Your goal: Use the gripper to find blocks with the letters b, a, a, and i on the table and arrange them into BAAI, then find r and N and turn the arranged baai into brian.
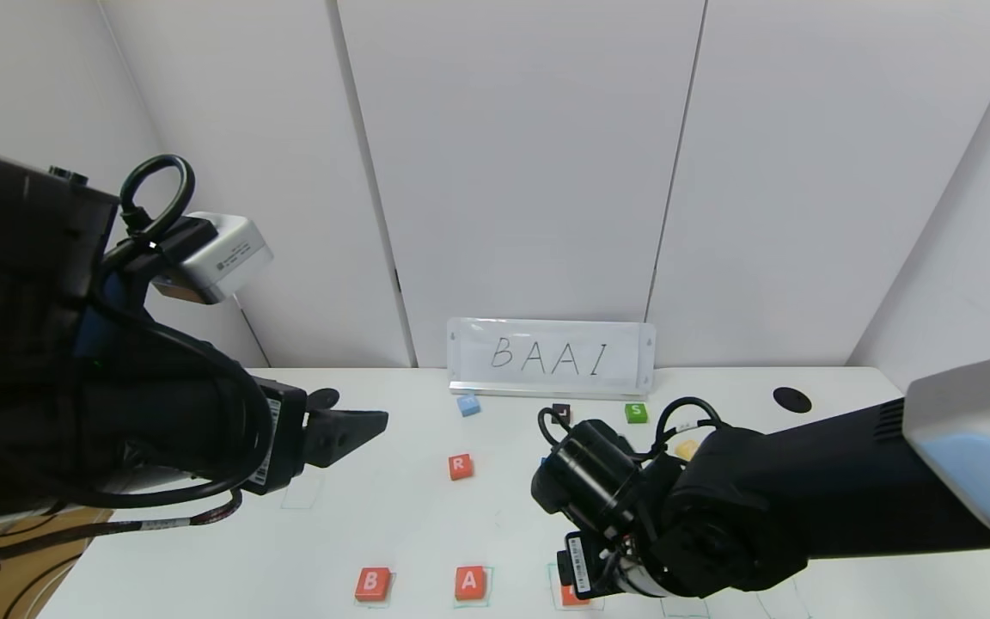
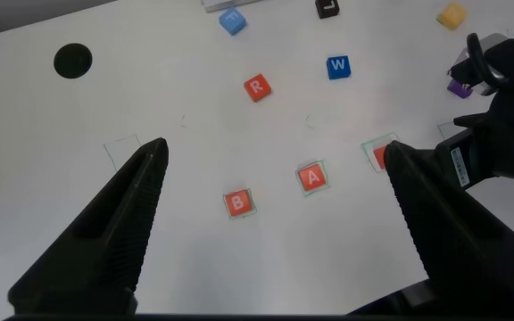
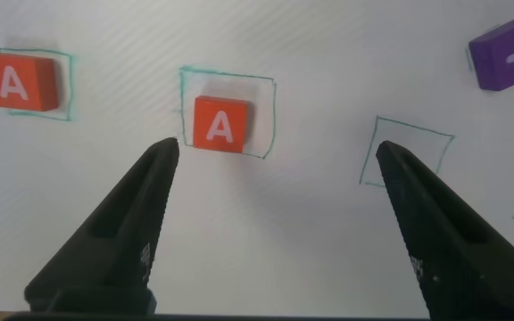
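Your right gripper [image 3: 275, 223] hangs over the table [image 1: 426, 524] with fingers spread wide and holding nothing, just above the second A block [image 3: 219, 125] lying in its green square. B [image 1: 372, 584] and the first A [image 1: 470, 582] lie alongside; the purple block [image 3: 511, 55], probably I, lies near. R [image 1: 460, 467] lies farther back. Your left gripper [image 2: 275, 223] hovers wide open, empty.
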`<state>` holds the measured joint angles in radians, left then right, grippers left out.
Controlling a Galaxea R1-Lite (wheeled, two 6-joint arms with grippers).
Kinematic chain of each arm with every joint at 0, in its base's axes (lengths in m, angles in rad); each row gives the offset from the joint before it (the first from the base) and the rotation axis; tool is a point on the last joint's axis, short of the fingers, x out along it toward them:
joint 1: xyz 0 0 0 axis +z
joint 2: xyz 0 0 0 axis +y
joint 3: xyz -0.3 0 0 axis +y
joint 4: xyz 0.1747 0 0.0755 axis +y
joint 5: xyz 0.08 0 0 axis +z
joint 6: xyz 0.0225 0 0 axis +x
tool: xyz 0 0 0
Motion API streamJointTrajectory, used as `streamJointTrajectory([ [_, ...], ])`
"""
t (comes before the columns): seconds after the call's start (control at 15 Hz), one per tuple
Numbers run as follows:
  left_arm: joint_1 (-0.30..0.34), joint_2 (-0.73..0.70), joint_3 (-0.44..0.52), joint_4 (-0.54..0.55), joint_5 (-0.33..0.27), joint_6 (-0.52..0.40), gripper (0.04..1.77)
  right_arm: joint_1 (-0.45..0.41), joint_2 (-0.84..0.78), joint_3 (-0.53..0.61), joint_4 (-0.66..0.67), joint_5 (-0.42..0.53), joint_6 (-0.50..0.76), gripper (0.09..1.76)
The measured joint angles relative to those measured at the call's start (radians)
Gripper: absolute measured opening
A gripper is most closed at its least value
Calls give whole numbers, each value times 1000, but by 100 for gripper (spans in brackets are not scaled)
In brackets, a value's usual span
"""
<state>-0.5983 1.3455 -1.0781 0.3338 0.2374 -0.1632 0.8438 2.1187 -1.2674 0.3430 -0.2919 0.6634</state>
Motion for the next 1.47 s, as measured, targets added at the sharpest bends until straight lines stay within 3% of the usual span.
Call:
streamJointTrajectory([
  [0.67,0,-2,10,-1,0,9,172,-227,-141,144,-10,219,-447,168],
  [1.07,0,-8,12,-2,0,19,172,-321,-124,168,-81,292,-614,170],
  [1.47,0,-16,14,-1,0,23,172,-401,-53,159,-84,297,-774,170],
])
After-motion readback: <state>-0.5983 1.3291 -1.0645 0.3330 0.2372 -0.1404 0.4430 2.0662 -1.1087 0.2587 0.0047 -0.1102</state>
